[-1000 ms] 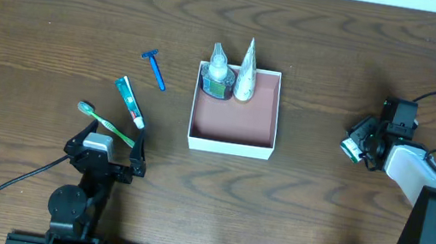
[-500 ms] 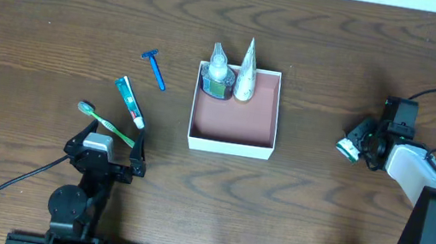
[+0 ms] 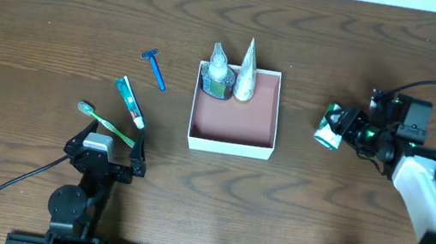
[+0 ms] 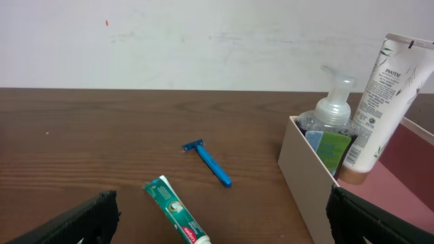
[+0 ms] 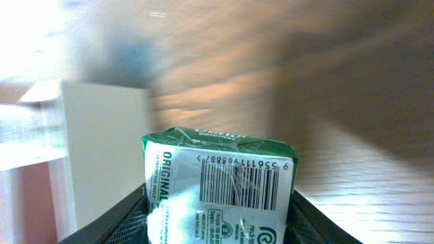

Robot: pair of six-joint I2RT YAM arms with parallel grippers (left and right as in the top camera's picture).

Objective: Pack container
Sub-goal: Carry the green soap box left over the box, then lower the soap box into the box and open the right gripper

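Dark wooden table [image 3: 61, 12] underlies everything; the right gripper's [image 3: 333, 131] fingers [image 5: 108, 227] pinch the green-and-white packet [image 5: 220, 193] near the container [image 3: 229, 147]; the left gripper [image 3: 108, 142] rests spread open, empty. Mid-table, the container looks light, stiff-walled, likely to slide if nudged; grip a wall's rim. Versus a second ago, the packet has travelled closer to the container.

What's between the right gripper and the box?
Nothing but bare table, per the overhead view. The right gripper holds a green-and-white packet, apart from the box.

The packet [image 5: 220, 186] is green-and-white, the razor [image 3: 155, 68] blue, the container [image 3: 229, 147] white-walled.
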